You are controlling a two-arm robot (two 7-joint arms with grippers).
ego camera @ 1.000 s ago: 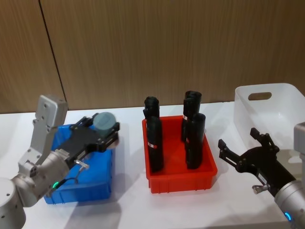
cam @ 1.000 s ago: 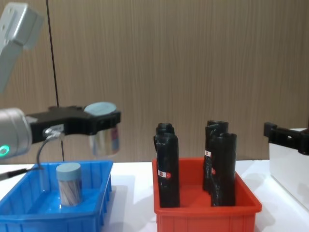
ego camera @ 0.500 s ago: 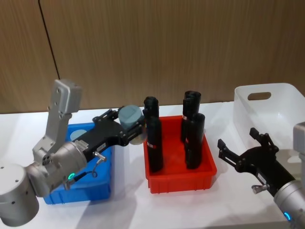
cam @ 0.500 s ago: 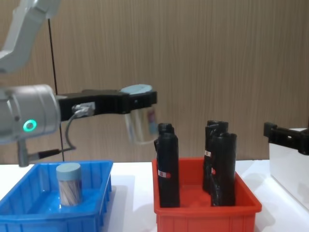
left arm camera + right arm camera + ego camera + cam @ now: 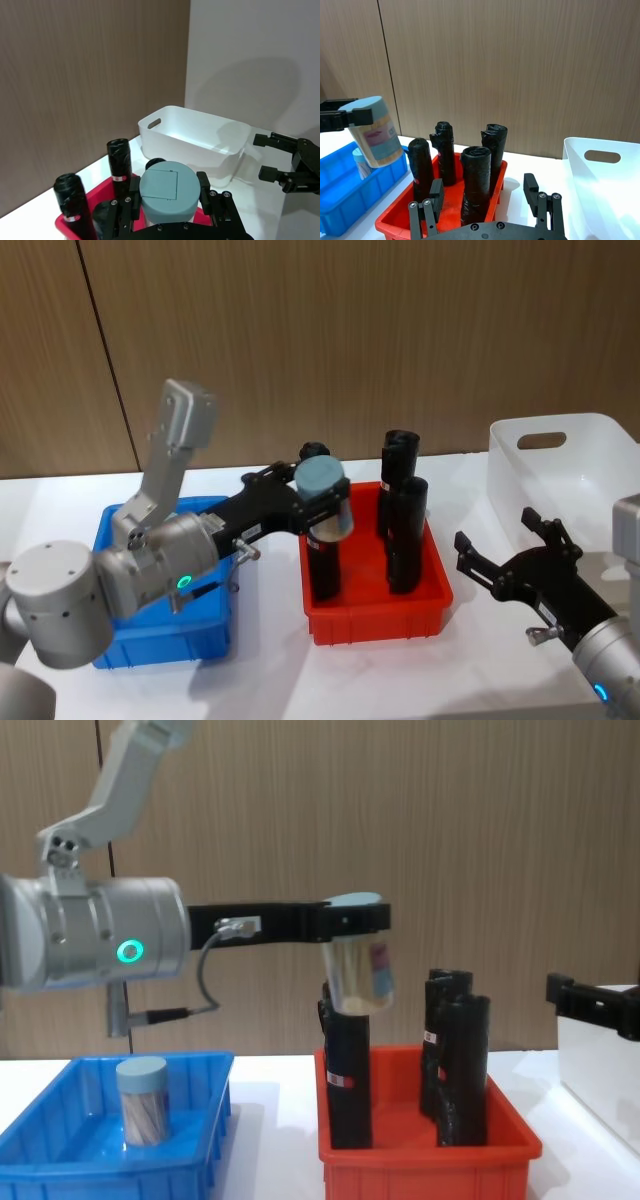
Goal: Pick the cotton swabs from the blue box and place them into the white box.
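left fingers swung right over red bin | clamping cotton swabs | right fingers spread, parked

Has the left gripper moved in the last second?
Yes. The left gripper carried its cotton swab tub rightward, from above the blue box to above the red bin.

The left arm stretches to the right from a raised, bent elbow, its left gripper held high near the middle, clamped on either side of a tub of cotton swabs that tilts slightly. The right gripper hangs low at the near right, fingers spread apart
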